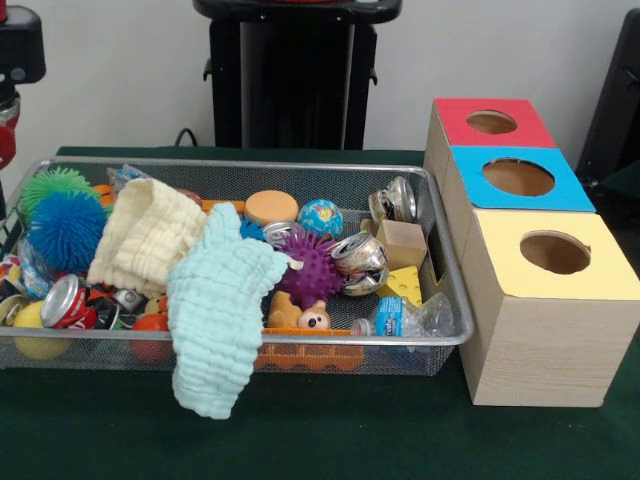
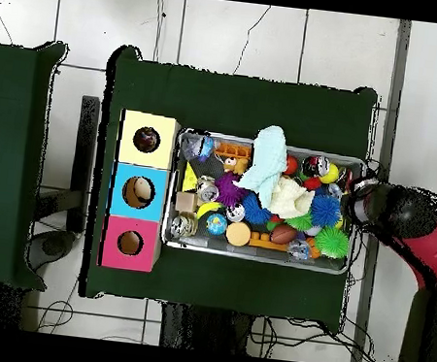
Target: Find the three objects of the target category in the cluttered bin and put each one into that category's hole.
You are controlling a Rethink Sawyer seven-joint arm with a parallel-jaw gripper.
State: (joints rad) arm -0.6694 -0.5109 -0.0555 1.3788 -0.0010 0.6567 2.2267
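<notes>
Right now I see the wire mesh bin [image 1: 455,325] sitting on the green worktop [image 1: 300,440], packed with clutter, and just beside it a row of three wooden boxes, each with a round hole in its top: a red-topped box [image 1: 492,122], a blue-topped box [image 1: 518,178] and a yellow-topped box [image 1: 555,255]. From the front camera, a pale mint cloth [image 1: 215,310] hangs over the bin's near rim and down onto the worktop, and a cream cloth [image 1: 145,238] lies beside it over other items. Near the bin's middle I can pick out a purple spiky ball [image 1: 312,270], an orange disc [image 1: 271,207], a small globe ball [image 1: 320,216], a crushed silver can [image 1: 358,262], a wooden block [image 1: 402,243] and a yellow cheese-shaped wedge [image 1: 404,285]. A blue fuzzy ball [image 1: 66,230] and a green fuzzy ball [image 1: 55,185] sit at one end, with a crushed red can [image 1: 65,300] near them. A plastic bottle [image 1: 405,316] lies at the corner nearest the yellow-topped box. Overhead, the red and black arm [image 2: 422,232] reaches in beside the bin's end away from the boxes; I cannot make out the jaws, so I cannot tell how they stand.
</notes>
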